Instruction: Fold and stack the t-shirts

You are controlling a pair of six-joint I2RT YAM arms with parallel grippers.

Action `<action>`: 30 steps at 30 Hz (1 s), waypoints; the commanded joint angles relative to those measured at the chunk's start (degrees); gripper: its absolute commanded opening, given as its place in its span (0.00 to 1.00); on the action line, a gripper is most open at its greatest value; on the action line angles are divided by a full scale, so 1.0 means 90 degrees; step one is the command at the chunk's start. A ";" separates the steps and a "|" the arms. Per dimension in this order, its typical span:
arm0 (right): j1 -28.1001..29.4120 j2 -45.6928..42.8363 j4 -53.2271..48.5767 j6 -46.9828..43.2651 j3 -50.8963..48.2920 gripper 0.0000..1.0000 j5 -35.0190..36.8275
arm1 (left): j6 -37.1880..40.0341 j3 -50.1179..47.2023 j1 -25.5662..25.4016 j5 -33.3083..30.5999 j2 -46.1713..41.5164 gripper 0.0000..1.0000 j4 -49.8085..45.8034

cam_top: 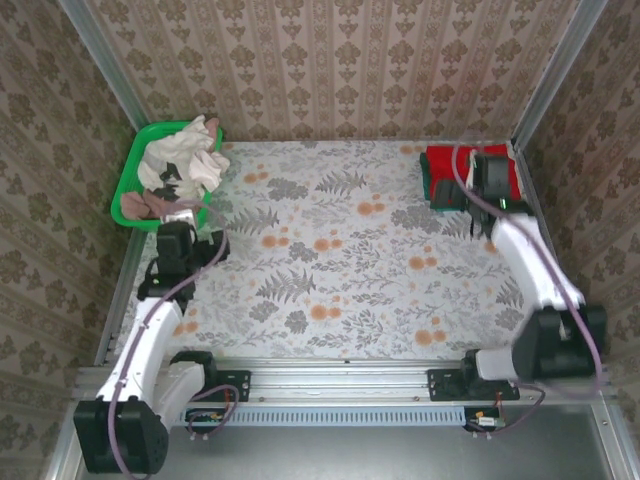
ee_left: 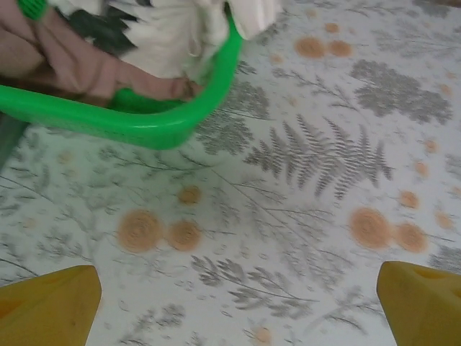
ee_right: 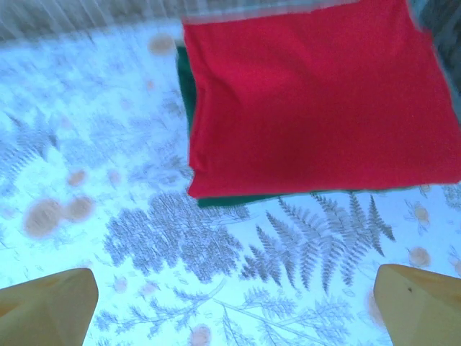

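Near counter edge: arm bases [cam_top: 195, 375] bolted to rail [cam_top: 340, 390]. Mid-left: left fingers [ee_left: 50, 303] spread wide, holding nothing, above bare fern-patterned counter [ee_left: 288, 216], just short of green basket [ee_left: 144, 130]. Basket at far-left corner, heaped with pale and brownish clothes [cam_top: 185, 160]. Far-right corner: right fingers [ee_right: 50, 299] spread wide, empty, hovering just before folded stack. Red t-shirt [ee_right: 317, 101] folded flat, lying on dark green t-shirt [ee_right: 220, 202]; green edge visible along left and near sides. Wrist views blurred.
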 commanded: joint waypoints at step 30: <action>0.0414 0.1921 0.7466 -0.0509 -0.3573 1.00 0.1063 | 0.1358 -0.0942 0.0562 0.1261 0.4215 1.00 0.6759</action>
